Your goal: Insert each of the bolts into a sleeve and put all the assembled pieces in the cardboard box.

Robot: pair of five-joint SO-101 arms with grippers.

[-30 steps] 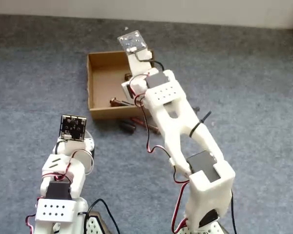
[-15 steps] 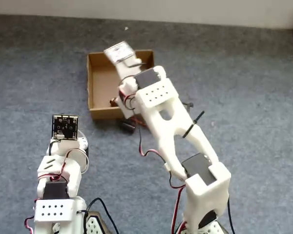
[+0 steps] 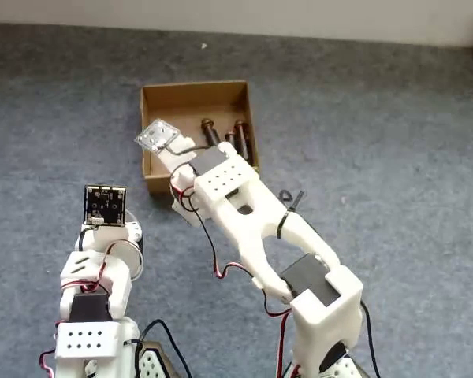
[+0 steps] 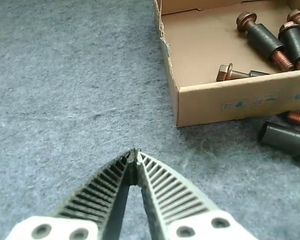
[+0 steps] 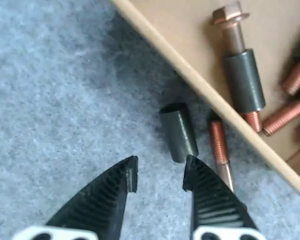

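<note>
The cardboard box [image 3: 173,118] holds assembled bolts with sleeves [image 3: 240,138]; the left wrist view shows four of them [image 4: 262,37]. Outside the box's front wall [image 5: 190,70] a loose dark sleeve [image 5: 179,131] lies on the carpet beside a bare copper bolt [image 5: 220,150]. My right gripper [image 5: 160,172] is open just short of that sleeve, nothing between its fingers. My right arm [image 3: 229,185] stretches to the box's front left corner. My left gripper [image 4: 135,156] is shut and empty, low over the carpet, left of the box [image 4: 230,100]. The loose sleeve [image 4: 285,137] and bolt [image 4: 297,118] also lie beyond it.
Grey carpet covers the whole table. The left arm [image 3: 104,205] stands at the lower left, well apart from the right arm. Open carpet lies left of and in front of the box.
My right arm has swung from above the box back and to the left, down to the carpet at the box's front. Assembled pieces in the box are now uncovered. The left arm shifted slightly left.
</note>
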